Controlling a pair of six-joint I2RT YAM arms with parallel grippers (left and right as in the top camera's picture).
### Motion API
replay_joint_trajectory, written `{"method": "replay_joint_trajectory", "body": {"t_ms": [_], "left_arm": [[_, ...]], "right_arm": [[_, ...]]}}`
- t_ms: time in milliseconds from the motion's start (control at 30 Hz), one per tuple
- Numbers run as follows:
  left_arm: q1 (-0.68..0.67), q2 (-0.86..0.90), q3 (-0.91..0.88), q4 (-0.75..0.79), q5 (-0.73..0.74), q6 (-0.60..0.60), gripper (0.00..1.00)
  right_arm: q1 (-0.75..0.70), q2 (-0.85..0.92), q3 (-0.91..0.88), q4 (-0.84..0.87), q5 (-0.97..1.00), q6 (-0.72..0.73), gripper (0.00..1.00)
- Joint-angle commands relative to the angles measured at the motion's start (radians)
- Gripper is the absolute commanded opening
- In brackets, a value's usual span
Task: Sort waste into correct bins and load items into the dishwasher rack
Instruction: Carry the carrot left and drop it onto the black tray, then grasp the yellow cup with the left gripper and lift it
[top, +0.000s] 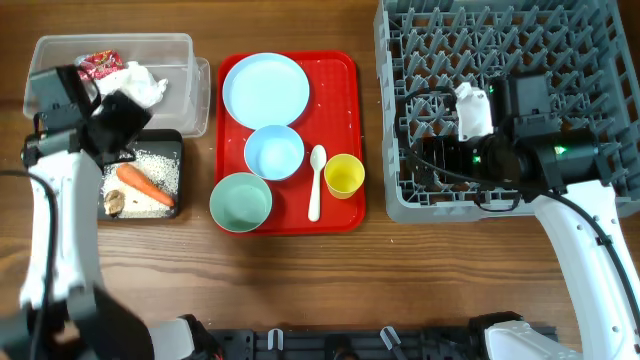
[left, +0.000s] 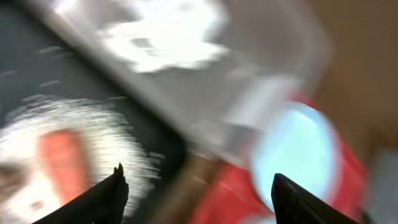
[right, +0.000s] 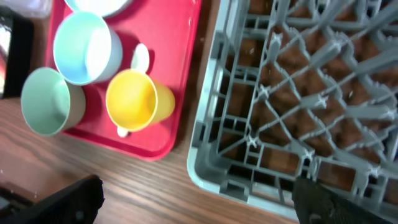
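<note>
The clear tub (top: 190, 70) holds the red-and-white wrapper (top: 100, 63) and the white tissue (top: 145, 85). The black tray (top: 170, 140) holds rice (top: 160, 165), the carrot piece (top: 145, 182) and the brown lump (top: 113, 202). My left gripper (top: 128, 135) hovers open and empty where the tub meets the black tray; its view is blurred (left: 198, 180). The plate (top: 265, 88), blue bowl (top: 274, 152), green bowl (top: 241, 201), spoon (top: 316, 180) and yellow cup (top: 344, 175) lie on the red tray. My right gripper (top: 418, 160) is open and empty above the rack's (top: 500, 60) front-left corner (right: 199, 186).
The red serving tray (top: 340, 75) sits between the bins and the rack. The right wrist view shows the yellow cup (right: 134, 99), both bowls (right: 84, 46) (right: 46, 99) and the rack's grey grid (right: 298, 74). Bare wooden table lies along the front.
</note>
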Motion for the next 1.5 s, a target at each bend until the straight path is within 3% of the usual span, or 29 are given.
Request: {"method": "replay_joint_trajectory", "body": {"t_ms": [0,133,267,467,533,600,700,833,967,1033,1167,1267,1400,1467], "left_arm": [[-0.17,-0.069,0.016,-0.068,0.178,0.239,0.8],[-0.376,-0.044,0.015,-0.176,0.163,0.284,0.8],[-0.51,-0.043,0.015,-0.196,0.138,0.303,0.82],[-0.449,-0.087,0.14,-0.256,0.092,0.301,0.83],[-0.461,-0.118,0.158,-0.277,0.108,0.303,0.85],[-0.502,-0.098,0.157,-0.323,0.119,0.361,0.84],[-0.628,0.0,0.139,-0.354,0.179,0.435,0.84],[-0.812,0.182,0.138,-0.281,0.182,0.436,0.83],[-0.853,0.307,0.138,-0.249,0.164,0.416,0.64],[-0.852,0.344,0.138,-0.237,0.122,0.375,0.61],[-0.855,0.345,0.138,-0.201,0.122,0.342,0.25],[-0.855,0.348,0.138,-0.192,0.122,0.315,0.22],[-0.855,0.354,0.138,-0.191,0.122,0.278,0.06],[-0.855,0.354,0.138,-0.191,0.121,0.217,0.04]], "right_arm": [[0.002,0.008,0.016,0.02,-0.03,0.007,1.0],[0.002,0.008,0.016,0.061,-0.114,0.058,1.0],[0.014,0.008,0.016,0.211,-0.233,0.117,1.0],[0.253,0.114,0.017,0.531,-0.122,0.347,0.99],[0.29,0.214,0.017,0.51,-0.071,0.397,0.9],[0.283,0.218,0.017,0.461,0.005,0.431,0.9],[0.228,0.139,0.017,0.37,0.074,0.448,0.91],[0.098,-0.025,0.017,0.2,0.088,0.34,0.94],[0.059,-0.077,0.017,0.112,0.087,0.284,0.94],[0.059,-0.07,0.016,0.098,0.087,0.289,0.94],[0.059,-0.07,0.016,0.095,0.087,0.292,0.95],[0.059,-0.07,0.016,0.066,0.084,0.29,0.96],[0.059,-0.07,0.016,0.049,0.083,0.27,0.96],[0.059,-0.07,0.016,0.04,0.083,0.266,0.96]]}}
